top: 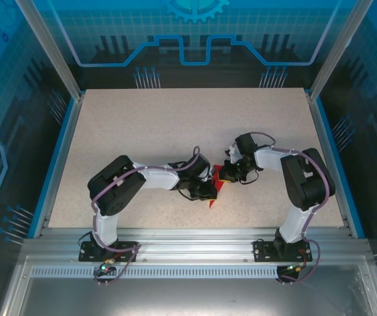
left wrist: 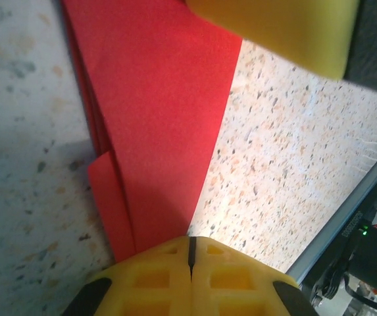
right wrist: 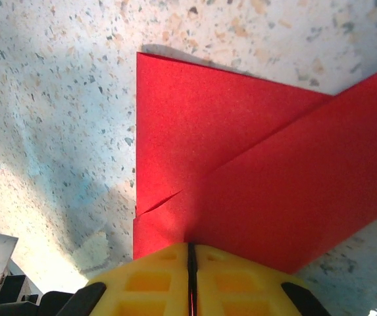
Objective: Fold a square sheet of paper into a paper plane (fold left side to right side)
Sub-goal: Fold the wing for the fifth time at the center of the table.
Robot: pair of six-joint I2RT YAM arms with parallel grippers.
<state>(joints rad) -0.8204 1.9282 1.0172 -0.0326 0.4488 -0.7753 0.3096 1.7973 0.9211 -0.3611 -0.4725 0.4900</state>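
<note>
Steadying for next crease, likely: folded bright-red paper sheet (right wrist: 241, 171) is pinned to speckled table (top: 142, 131) by shut left hand (left wrist: 190, 240); other end is pinched by right hand (right wrist: 191, 247).

The square sheet of paper (right wrist: 241, 164) is showing bright red; the tabletop (top: 175, 125) is showing beige speckled with grey; the left gripper (left wrist: 191, 260) and right gripper (right wrist: 191, 260) are showing yellow.
</note>
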